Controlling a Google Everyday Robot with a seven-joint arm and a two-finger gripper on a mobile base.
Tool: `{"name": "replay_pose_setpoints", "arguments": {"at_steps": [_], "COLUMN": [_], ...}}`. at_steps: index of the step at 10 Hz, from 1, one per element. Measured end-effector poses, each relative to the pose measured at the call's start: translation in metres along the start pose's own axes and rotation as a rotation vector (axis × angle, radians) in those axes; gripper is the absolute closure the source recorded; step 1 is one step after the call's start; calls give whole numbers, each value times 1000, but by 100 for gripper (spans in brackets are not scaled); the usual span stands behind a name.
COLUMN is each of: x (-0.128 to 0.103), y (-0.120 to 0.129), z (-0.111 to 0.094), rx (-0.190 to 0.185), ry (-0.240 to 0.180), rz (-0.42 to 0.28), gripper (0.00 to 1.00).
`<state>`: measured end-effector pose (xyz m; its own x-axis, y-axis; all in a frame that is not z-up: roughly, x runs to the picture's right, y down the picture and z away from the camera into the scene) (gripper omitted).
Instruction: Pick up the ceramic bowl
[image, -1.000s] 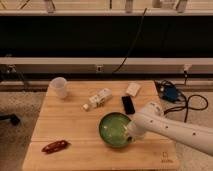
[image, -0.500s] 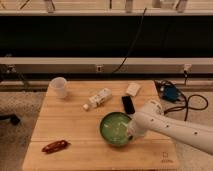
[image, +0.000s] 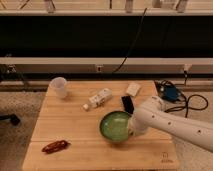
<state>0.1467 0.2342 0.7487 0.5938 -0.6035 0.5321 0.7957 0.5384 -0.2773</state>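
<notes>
The ceramic bowl is round, glossy green and paler inside. It is above the wooden table, right of centre and towards the front. My white arm reaches in from the lower right. Its gripper is at the bowl's right rim, mostly hidden by the wrist and the bowl's edge. The bowl looks level just above the tabletop.
A translucent white cup stands at the back left. A white bottle lies behind the bowl, with a black phone and a white box to its right. A red-brown packet lies front left. Blue gear with cables sits off the right edge.
The arm's wrist has risen slightly over the bowl's right rim. The bowl has been lifted a little.
</notes>
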Motion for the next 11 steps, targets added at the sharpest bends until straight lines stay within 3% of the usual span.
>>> {"name": "replay_pose_setpoints", "arguments": {"at_steps": [2,8,11], "x": [4,12,15], "y": [-2,-8,-9], "z": [-21,-53,-59], "rx": [-2,11,16], "ry": [11,33,38], "rz": [-6,-12,-12], "gripper": [99,99,99]}}
